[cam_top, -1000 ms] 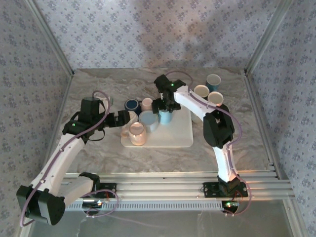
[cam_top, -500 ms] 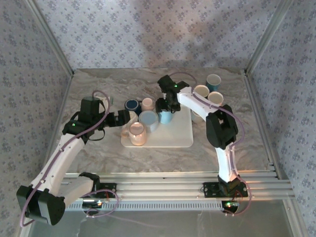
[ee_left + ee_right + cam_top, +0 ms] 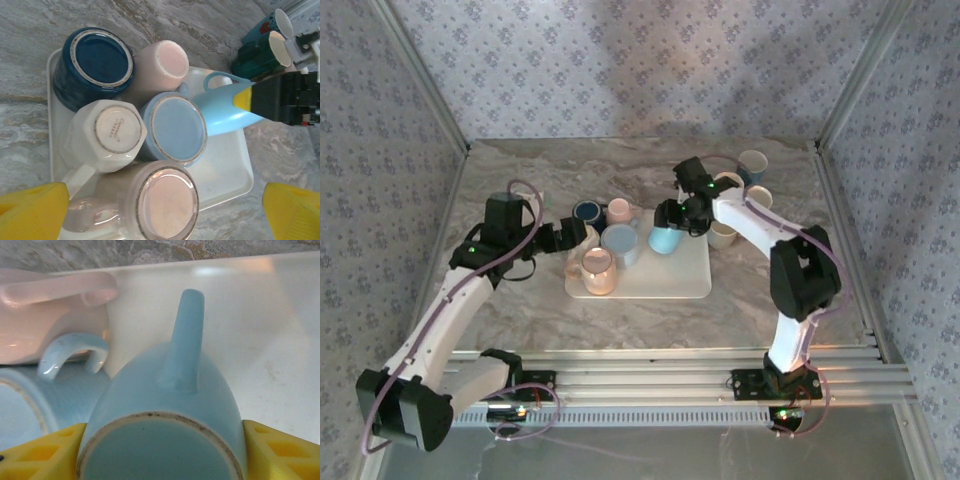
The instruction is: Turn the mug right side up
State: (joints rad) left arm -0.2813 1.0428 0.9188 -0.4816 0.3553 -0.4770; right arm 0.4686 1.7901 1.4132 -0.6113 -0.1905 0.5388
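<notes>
**Light blue mug is mid-flip, not upright yet**

Starting nearest the arm bases in the overhead view: the white tray (image 3: 692, 278) has bare space at its 5 o'clock corner. A clear pinkish mug (image 3: 598, 270) sits bottom-up at its 7 o'clock. My left gripper (image 3: 570, 236) hangs over the tray's 9 o'clock edge, fingers spread wide with nothing between them. Its wrist cam looks straight down on a bunch of bottoms: white faceted mug (image 3: 112, 131), pale blue mug (image 3: 175, 127), navy mug (image 3: 97, 60) and pink mug (image 3: 162, 65). They're all inverted and packed against each other.

The one I care about is the light blue mug (image 3: 663, 243), about 1 o'clock from tray centre, just beside that bunch. The right gripper (image 3: 670, 228) has it pinched across the body near the base, with yellow pads (image 3: 285, 450) on both sides. On the right wrist cam the unglazed foot faces the lens and the handle sticks up. So I'd say it's still mostly upside down, mouth facing down and only slightly tilted. I can't tell if it's touching the tray.

My read is we're still early on. The grab and the first tip look done. What's left is finishing the roll so the mouth faces up, passing it to the left gripper, and letting go.

Farther out, at 2 o'clock off the tray, spare cups (image 3: 752, 163) stand mouth-up on the marble table (image 3: 520, 170).
</notes>
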